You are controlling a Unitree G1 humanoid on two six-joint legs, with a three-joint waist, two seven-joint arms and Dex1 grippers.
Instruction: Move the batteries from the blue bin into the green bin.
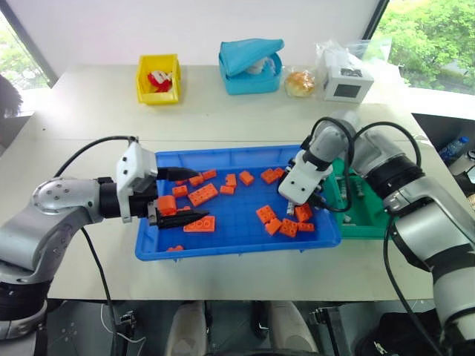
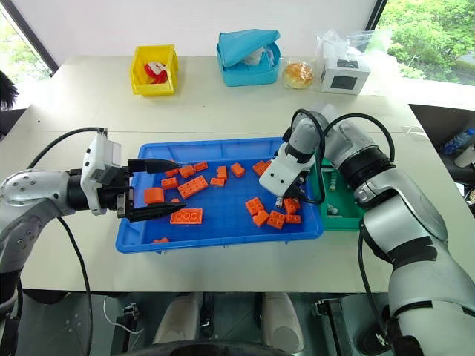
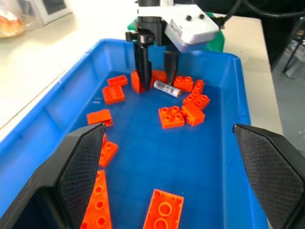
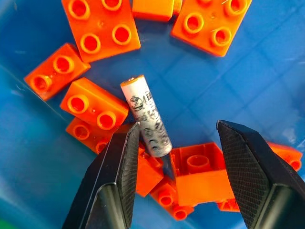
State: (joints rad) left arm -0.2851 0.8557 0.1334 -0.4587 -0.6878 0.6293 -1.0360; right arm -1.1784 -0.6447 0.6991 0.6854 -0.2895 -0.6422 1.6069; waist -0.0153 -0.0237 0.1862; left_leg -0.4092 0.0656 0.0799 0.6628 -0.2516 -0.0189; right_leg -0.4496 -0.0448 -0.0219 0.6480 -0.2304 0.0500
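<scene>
Scene: a pale surface [image 1: 223, 111] carries the blue bin [image 1: 223, 250], scattered with orange bricks [image 1: 202, 194], and the green bin [image 1: 367, 222] touching its right side.
Battery: one silver battery [image 4: 146, 116] lies flat on the blue bin's floor near the right end, hemmed in by bricks, one end close against them.
Right gripper: the right gripper [image 4: 178, 157] points steeply down over the battery, fingers [image 4: 121, 164] about half open and holding nothing; one finger is at the battery's lower end, the other well clear.
Left gripper: the left gripper [image 3: 167, 157] hovers level at the bin's left end, fingers wide apart, empty.
Green bin: small grey items show inside; likely batteries, but hard to tell.
Risk, off-centre grip: the battery sits beside one finger, so closing could roll or flick it away.
Risk, bricks: the fingers may pinch a neighbouring brick [image 4: 200, 174] along with it, or instead of it.
Risk, angle: a pinch at one end only could let it swing and drop during the lift.
</scene>
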